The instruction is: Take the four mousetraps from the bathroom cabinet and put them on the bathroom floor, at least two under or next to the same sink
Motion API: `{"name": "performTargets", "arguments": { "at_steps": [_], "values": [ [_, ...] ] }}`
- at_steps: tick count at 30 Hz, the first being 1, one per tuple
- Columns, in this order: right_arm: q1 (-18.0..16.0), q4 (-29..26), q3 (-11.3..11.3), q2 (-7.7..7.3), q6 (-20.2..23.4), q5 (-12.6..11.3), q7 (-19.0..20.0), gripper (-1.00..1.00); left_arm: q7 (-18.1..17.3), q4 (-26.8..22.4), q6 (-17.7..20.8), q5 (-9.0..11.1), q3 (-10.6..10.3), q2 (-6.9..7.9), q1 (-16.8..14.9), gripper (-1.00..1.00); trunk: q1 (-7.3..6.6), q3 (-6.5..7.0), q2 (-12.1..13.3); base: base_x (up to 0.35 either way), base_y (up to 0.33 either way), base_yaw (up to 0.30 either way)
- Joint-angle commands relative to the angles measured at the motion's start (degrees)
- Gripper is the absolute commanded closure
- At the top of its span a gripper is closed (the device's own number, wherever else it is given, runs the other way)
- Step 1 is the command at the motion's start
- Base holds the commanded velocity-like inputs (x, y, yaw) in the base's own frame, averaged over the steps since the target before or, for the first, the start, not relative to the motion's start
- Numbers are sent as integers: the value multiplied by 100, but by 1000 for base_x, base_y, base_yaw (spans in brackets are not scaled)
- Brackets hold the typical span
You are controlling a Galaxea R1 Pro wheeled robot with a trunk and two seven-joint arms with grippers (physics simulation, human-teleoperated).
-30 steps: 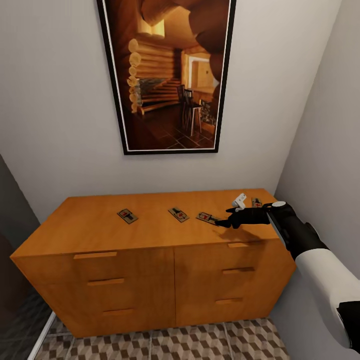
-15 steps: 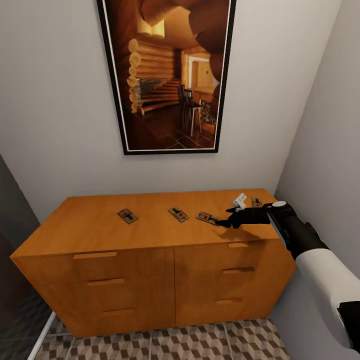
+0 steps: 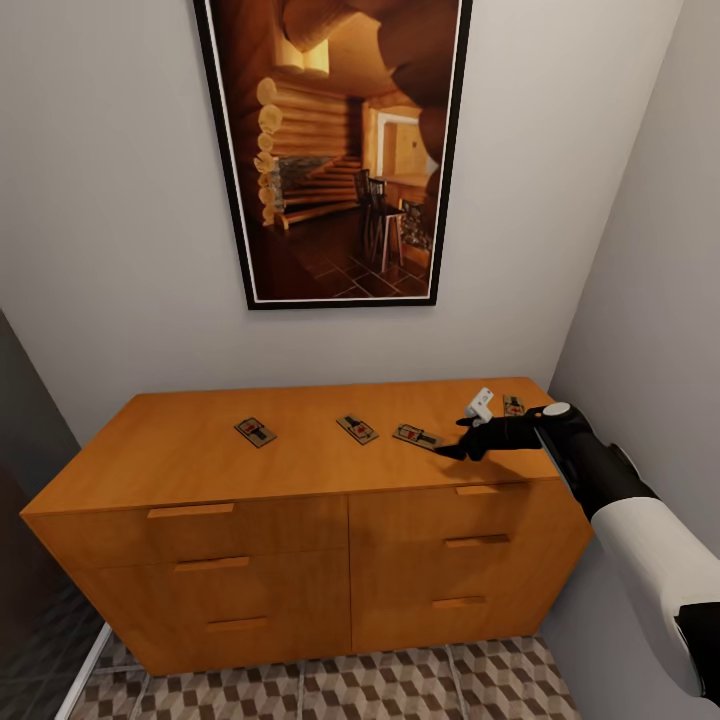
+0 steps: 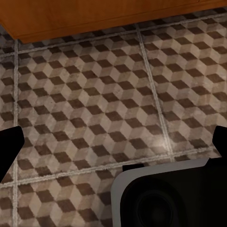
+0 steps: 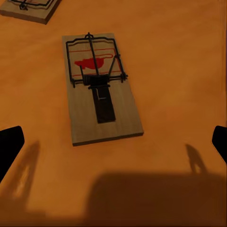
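Tiles of the bathroom floor (image 3: 400,685), printed with brown and beige cubes, lie nearest, in front of the cabinet's base; the left end effector (image 4: 113,146) hangs low over them with its fingers spread wide and nothing between them, seemingly parked out of the way while the other arm works. Above the drawer fronts, the orange-brown cabinet (image 3: 250,560) carries all four mousetraps on its flat top, so none has reached the floor yet. The right end effector (image 3: 462,448) reaches in over the front right part of that top, fingers apart and empty, aimed at the third mousetrap (image 3: 416,435), which lies flat just ahead of the fingertips; the right wrist view shows this same trap (image 5: 100,87) centred between the open fingers, probably lined up for a pinch across its board. The two other traps (image 3: 256,431) (image 3: 357,428) sit further left, the fourth (image 3: 513,405) at the back right. A framed painting (image 3: 335,150) hangs behind.
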Motion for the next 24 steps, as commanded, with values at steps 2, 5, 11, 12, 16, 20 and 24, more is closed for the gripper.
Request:
{"name": "performTargets", "arguments": {
  "at_steps": [2,5,11,12,16,20,24],
  "values": [
    [-3,-10,8,-3,-41,108,23,-100,3,6,-20,15,-36,0,-3,-100,0,-4,-3,0,0,0],
    [-3,-10,4,1,-126,213,31,-100,3,6,-20,15,-36,0,-3,-100,0,-4,-3,0,0,0],
    [-3,-10,-1,-1,-179,271,40,-100,4,6,-20,15,-36,0,-3,-100,0,-4,-3,0,0,0],
    [-3,-10,-3,-1,-182,274,42,-100,3,6,-20,15,-36,0,-3,-100,0,-4,-3,0,0,0],
    [-3,-22,-7,2,-190,282,48,-100,6,6,-21,15,-36,0,-3,-100,0,-4,-3,0,0,0],
    [-3,-35,-9,5,-192,284,50,-100,9,6,-20,15,-36,0,-3,-100,0,-4,-3,0,0,0],
    [-3,-41,-9,8,-193,290,50,-100,10,6,-20,15,-36,0,-3,-100,0,-4,-3,0,0,0]
  ]
}}
